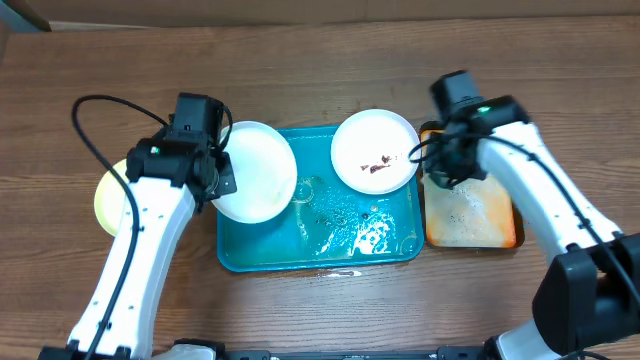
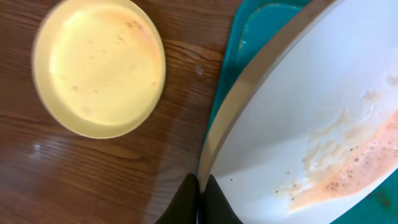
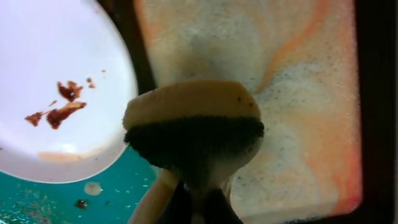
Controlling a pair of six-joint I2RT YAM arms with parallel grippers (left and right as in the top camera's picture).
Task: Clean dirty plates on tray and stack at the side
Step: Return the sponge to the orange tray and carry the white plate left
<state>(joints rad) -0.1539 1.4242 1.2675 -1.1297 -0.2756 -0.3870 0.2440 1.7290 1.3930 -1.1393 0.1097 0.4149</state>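
My left gripper [image 2: 200,186] is shut on the rim of a white plate [image 1: 256,172], held tilted over the left end of the teal tray [image 1: 320,258]; the plate's inside [image 2: 311,118] carries an orange-brown smear. A pale yellow-green plate [image 2: 98,65] lies on the table left of the tray [image 1: 104,198]. A second white plate [image 1: 375,150] with brown smears [image 3: 59,112] sits at the tray's upper right. My right gripper [image 3: 199,202] is shut on a sponge [image 3: 193,127], yellow on top and dark below, above the orange tray's left edge [image 1: 445,165].
The smaller orange dark-rimmed tray [image 1: 470,215], soapy and foamy, stands right of the teal tray. The teal tray's floor holds soapy water and crumbs [image 1: 360,225]. Cables loop from both arms. Brown wooden table [image 1: 320,60] surrounds everything.
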